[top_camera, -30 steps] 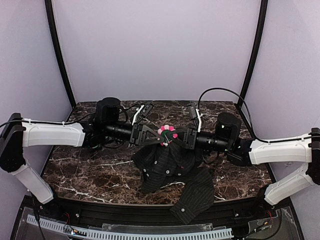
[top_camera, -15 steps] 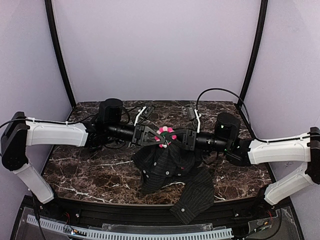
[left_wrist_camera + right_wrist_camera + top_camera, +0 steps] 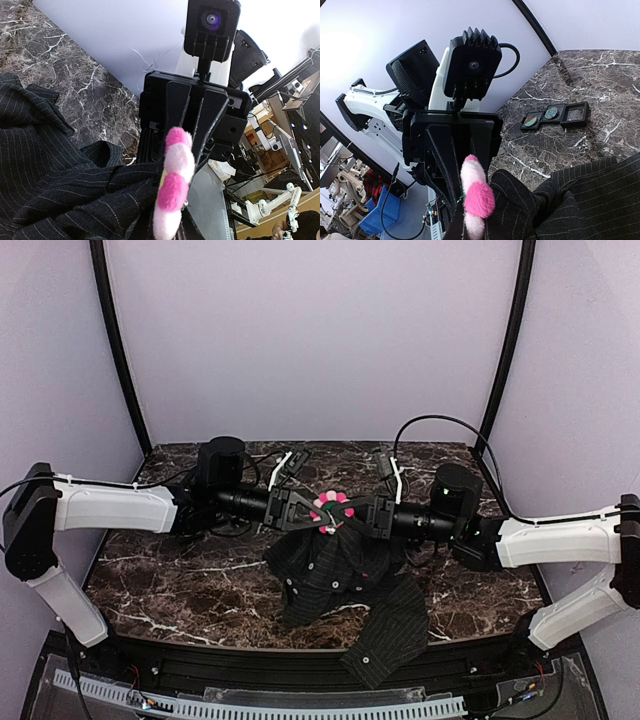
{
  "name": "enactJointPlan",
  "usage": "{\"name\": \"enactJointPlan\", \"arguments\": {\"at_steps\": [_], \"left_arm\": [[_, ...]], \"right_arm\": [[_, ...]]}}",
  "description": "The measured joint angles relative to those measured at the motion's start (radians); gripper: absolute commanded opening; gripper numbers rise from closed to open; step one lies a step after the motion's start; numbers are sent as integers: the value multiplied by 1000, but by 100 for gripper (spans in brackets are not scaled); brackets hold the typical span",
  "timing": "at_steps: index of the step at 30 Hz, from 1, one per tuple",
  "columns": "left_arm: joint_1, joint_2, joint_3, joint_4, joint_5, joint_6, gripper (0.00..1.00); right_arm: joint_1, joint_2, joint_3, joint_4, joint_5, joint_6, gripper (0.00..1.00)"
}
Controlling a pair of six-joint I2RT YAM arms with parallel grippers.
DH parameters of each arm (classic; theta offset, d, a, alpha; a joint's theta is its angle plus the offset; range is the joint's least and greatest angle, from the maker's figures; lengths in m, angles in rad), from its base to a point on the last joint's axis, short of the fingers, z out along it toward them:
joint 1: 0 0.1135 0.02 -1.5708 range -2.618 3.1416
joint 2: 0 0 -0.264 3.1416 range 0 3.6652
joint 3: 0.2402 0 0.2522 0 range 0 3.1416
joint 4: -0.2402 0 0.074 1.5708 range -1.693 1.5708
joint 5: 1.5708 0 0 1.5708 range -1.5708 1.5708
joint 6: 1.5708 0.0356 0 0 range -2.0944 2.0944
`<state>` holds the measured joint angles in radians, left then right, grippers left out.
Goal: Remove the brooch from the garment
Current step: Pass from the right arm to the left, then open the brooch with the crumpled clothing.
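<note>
Reaching inward level, L gripper point(image 3: 316, 513) pinches brooch point(image 3: 333, 508), R gripper point(image 3: 352, 516) pinches it too.

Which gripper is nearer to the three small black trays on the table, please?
Left. The trays lie on the same side as the left gripper, out beside its arm; the right gripper faces it across the brooch, so slightly farther.

Shut in left, far and right by pale lilac walls point(image 3: 320, 340); black posts point(image 3: 115, 340) at far corners; white-veined dark marble tabletop point(image 3: 180, 585) below.
</note>
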<state>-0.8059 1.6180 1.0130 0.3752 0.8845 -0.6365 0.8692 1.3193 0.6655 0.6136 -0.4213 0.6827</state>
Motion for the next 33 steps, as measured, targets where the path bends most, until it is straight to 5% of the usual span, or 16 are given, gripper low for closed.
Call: {"name": "enactJointPlan", "arguments": {"at_steps": [8,15,33], "left_arm": [[-2,0,0,14,18,0,1],[-11,0,0,17,20,1,1],[-18,0,0,7,24,31,1]], "right_arm": [[-8,3,12,-17,-40,-17,31],[-9,12,19,-26,-109,-26,41],[-27,12,-32,71,-220,44,38]]}}
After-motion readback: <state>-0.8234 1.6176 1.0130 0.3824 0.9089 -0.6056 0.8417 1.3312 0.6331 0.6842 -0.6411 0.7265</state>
